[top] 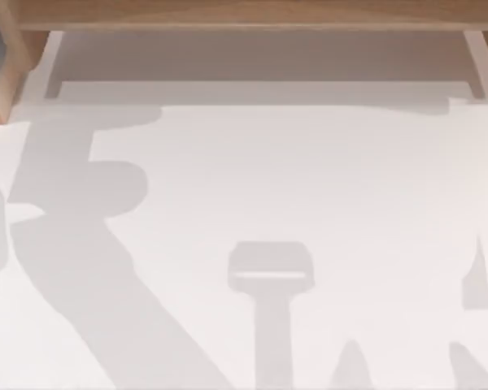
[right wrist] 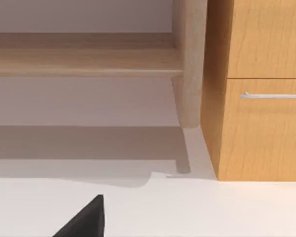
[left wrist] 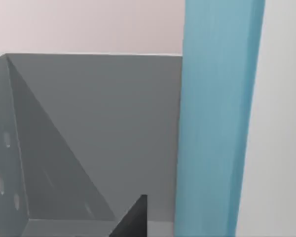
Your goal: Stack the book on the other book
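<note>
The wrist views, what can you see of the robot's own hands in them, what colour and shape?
Very little. In the left wrist view a dark, nearly black wedge with a straight edge pokes in, part of the left hand. In the right wrist view a similar matte black wedge belongs to the right hand. No cables or markings are visible on either.

So the one book you can make out is a flat light-blue slab with a smooth matte cover (left wrist: 217,123), seen close up from the left wrist camera. It's running as a tall straight band, edges parallel, no title or marks on it. It sits right against a dark grey surface on one side, pale background on the other. Can't tell whether it's standing or lying flat.
</note>
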